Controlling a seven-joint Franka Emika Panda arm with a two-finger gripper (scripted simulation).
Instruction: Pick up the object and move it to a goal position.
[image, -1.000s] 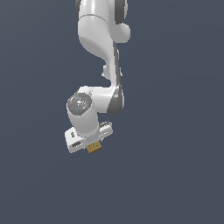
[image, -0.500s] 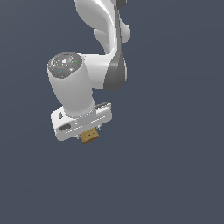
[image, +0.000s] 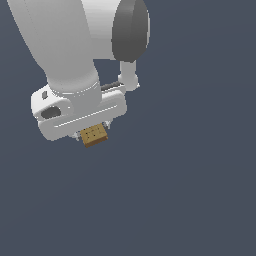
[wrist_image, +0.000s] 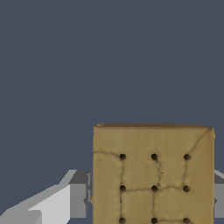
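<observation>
White Panda arm fills upper part of exterior view toward its left, wrist angled down. White gripper (image: 94, 131) carries small flat tan-brown square block (image: 94, 135) with grid of dark dots; block pokes out just below white hand body, clear of any support, plain dark grey-blue backdrop all round. Wrist view: block (wrist_image: 153, 175) close up, dotted face toward camera, grey fingers (wrist_image: 78, 194) pressed against both its sides. Fingers closed to block width, gripping it.
</observation>
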